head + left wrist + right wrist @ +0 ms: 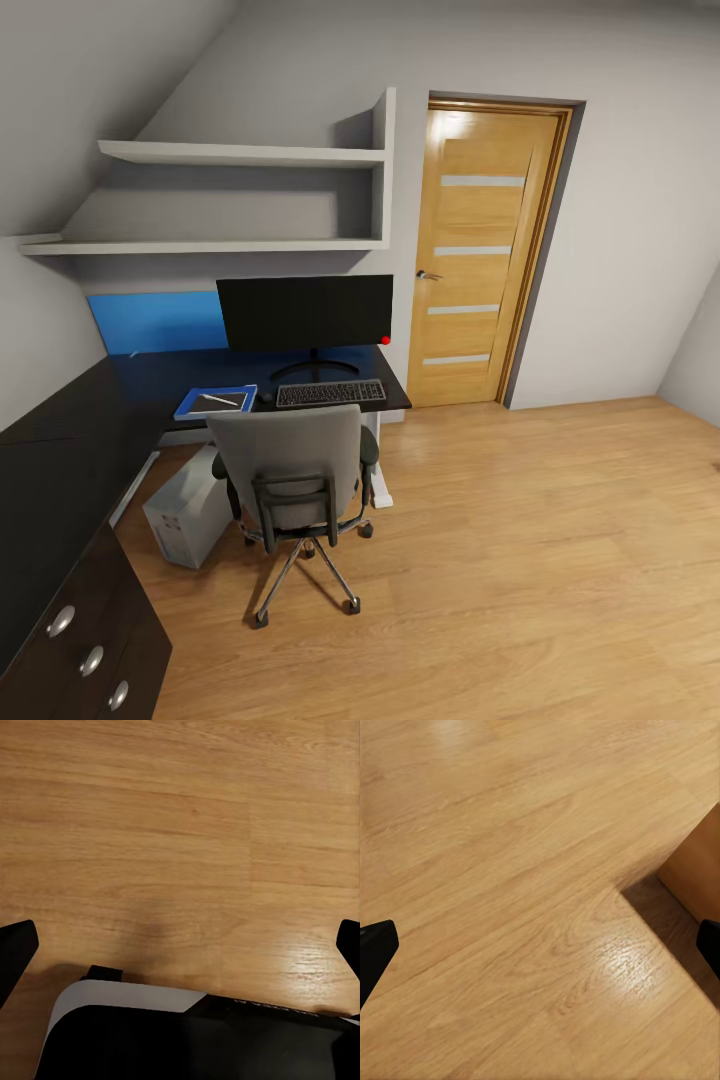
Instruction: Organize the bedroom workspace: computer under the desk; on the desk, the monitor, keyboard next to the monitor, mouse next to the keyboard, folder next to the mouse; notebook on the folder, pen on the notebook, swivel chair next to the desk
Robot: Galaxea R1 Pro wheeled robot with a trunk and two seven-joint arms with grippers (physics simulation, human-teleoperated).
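The black monitor (305,312) stands on the dark desk (150,385). In front of it lies the keyboard (330,393), and the dark mouse (265,397) is just to its left. Left of the mouse rests the blue folder (190,406) with a dark notebook (222,401) and a pen (220,399) on top. The grey swivel chair (295,480) is pushed up to the desk, its back towards me. The white computer (185,515) sits on the floor under the desk. My left gripper (180,945) and right gripper (540,949) hang open over bare wooden floor, holding nothing.
A wooden door (485,255) stands shut to the right of the desk. Two wall shelves (240,155) hang above it. A dark drawer unit (90,650) runs along the left wall. Wooden floor (520,560) stretches to the right. My own base (187,1035) shows below the left gripper.
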